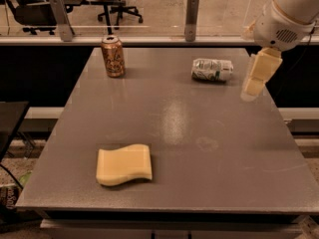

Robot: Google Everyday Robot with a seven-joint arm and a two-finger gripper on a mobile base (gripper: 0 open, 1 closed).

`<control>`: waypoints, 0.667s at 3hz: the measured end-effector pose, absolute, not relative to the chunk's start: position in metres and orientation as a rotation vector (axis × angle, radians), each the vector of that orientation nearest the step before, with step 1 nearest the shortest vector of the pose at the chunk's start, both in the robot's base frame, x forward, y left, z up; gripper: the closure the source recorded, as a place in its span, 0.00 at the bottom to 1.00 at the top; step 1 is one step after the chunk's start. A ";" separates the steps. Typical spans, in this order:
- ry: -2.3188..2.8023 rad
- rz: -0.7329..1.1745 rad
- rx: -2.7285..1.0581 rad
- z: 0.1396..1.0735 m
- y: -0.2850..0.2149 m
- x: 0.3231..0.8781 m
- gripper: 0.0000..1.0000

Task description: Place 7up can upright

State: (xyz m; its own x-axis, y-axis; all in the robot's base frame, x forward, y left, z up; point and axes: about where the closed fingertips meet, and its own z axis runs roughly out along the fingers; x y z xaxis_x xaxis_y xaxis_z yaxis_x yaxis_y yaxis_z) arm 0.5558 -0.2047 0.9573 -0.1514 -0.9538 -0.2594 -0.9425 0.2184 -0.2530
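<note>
End effector nr sideways 7up can

I log 7up can far right on table, gripper right of it; second can far left, sponge near left.

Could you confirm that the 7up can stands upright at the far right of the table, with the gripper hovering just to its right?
Not quite: the 7up can lies on its side, as the camera view shows. The gripper hovers just to its right, as you said.
</note>
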 end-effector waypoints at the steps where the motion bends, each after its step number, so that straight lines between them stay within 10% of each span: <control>1: 2.129 -0.038 -1.779 0.950 -0.203 0.593 0.00; 2: 2.126 -0.030 -1.818 0.933 -0.194 0.627 0.00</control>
